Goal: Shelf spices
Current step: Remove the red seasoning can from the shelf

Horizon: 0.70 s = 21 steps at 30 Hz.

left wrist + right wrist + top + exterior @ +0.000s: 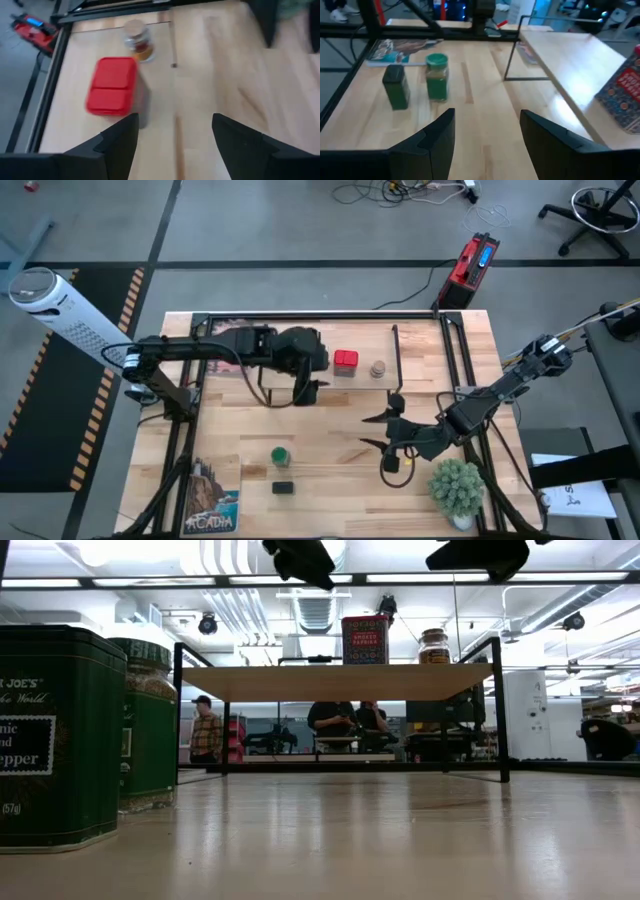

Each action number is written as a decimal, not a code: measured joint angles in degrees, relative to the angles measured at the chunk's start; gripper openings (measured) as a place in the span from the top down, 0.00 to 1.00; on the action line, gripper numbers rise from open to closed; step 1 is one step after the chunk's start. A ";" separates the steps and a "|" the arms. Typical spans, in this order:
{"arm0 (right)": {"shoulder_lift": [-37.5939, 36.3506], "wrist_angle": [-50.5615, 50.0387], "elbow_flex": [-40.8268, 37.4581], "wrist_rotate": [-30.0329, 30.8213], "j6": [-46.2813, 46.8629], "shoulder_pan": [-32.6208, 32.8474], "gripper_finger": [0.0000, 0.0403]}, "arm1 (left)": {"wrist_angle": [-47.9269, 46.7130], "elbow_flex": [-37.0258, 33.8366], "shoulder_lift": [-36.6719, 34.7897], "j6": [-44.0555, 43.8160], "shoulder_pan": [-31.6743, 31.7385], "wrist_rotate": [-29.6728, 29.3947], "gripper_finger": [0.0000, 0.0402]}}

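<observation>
Now my left gripper [312, 388] hovers open and empty over the shelf [300, 395], just beside the red tin [346, 361]; the grey jar [378, 368] stands next to that tin on the shelf. My right gripper [388, 432] also open, holding nothing, above the table [330, 480]. Green jar [281, 455] and olive tin [283, 487] stand close together on the table.

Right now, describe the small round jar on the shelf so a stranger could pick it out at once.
Find the shelf, the light-wood board on black legs at the back of the table. Two containers stand on it side by side. The small round jar is the one nearer the right arm's side, clear with a pale lid, beside the larger red tin.
</observation>
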 joint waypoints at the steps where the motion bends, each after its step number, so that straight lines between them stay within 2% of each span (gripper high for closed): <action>1: 0.01 -0.40 0.65 0.74 -0.23 0.01 0.51 | -0.14 -0.06 -0.43 0.07 -0.77 0.00 0.40; 5: 0.00 -3.99 5.93 3.13 -2.76 -0.45 0.51 | 0.43 -0.23 -3.19 0.41 -3.32 -0.35 0.42; 12: 0.02 -24.40 18.64 4.27 -2.18 -6.04 0.51 | 3.19 -5.16 -7.73 -0.54 -4.52 -0.74 0.45; 16: 0.00 -27.64 23.73 -2.82 -7.14 -10.68 0.51 | 8.24 -12.10 -11.79 -1.98 -4.63 -0.77 0.45; 21: 0.00 -30.04 27.16 -10.40 -12.43 -17.94 0.50 | 19.66 -23.19 -18.56 -4.37 -4.63 -1.06 0.45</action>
